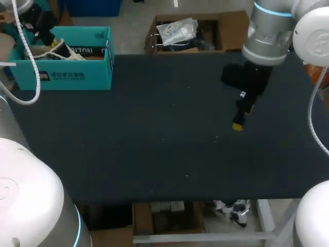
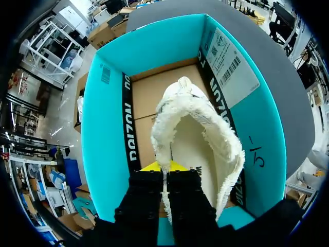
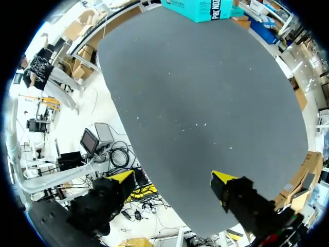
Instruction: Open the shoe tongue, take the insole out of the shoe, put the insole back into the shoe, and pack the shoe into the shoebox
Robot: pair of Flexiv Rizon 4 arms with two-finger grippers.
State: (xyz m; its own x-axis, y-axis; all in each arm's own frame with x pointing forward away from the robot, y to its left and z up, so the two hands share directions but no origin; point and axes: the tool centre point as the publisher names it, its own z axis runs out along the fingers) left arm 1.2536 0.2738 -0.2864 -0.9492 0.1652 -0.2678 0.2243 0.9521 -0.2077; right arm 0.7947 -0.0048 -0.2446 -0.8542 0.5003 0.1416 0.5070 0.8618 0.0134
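at the table's far left corner, the teal shoebox stands open with the fleece-lined shoe inside it, over the cardboard floor. left gripper: fingers pressed together on the shoe's fleece collar at its near end, a rim pinch that probably steers the shoe between the box walls. right gripper: fingers spread, holding nothing, over bare table well apart from the box, likely parked clear of the packing. judged stage: last step, shoe boxed but not yet released.
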